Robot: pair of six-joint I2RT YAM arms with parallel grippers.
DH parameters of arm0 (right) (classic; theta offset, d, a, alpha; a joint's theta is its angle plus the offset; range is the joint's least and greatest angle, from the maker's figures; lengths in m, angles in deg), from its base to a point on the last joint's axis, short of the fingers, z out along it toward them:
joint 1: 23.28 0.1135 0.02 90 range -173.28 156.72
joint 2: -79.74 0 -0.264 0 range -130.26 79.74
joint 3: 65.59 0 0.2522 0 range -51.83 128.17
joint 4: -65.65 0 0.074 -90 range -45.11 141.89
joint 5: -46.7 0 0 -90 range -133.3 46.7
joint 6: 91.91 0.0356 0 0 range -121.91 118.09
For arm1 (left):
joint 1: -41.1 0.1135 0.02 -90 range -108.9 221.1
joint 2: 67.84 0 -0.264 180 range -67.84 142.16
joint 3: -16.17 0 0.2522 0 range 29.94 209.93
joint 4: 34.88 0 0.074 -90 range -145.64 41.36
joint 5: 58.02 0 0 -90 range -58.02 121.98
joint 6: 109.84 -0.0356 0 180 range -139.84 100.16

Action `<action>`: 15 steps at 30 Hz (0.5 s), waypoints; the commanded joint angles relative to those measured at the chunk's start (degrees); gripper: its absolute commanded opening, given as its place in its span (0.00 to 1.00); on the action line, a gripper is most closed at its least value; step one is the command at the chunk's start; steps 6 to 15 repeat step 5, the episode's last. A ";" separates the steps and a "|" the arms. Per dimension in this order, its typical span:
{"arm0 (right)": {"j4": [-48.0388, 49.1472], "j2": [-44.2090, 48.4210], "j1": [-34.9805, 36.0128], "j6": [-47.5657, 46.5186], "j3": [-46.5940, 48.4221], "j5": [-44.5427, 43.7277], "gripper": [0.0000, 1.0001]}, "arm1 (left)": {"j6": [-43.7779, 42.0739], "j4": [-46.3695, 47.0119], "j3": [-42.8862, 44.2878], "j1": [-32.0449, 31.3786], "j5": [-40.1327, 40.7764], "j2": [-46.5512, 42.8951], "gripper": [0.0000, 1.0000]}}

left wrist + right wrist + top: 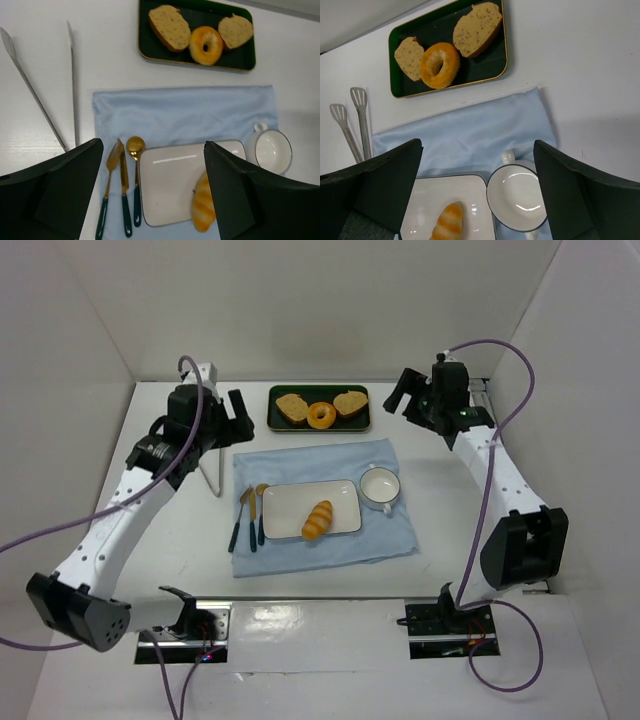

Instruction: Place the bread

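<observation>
Already the bread (317, 519) lies on the plate (290, 502), near its right end. Both the left fingers (65, 190) and right fingers (375, 190) stand wide apart, holding nothing; the left arm should lift clear, avoiding the tongs (73, 85).

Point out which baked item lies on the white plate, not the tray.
The small golden-brown roll: it alone lies on the white plate; the bread slices and ring doughnut sit on the dark green tray.

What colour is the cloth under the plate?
The cloth is light blue; the top external view shows it best.
</observation>
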 commanded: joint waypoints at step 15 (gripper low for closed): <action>-2.44 0.67 5.01 0.44 3.73 -8.75 0.99 | 2.27 -7.70 -3.40 -6.45 2.03 -8.97 0.95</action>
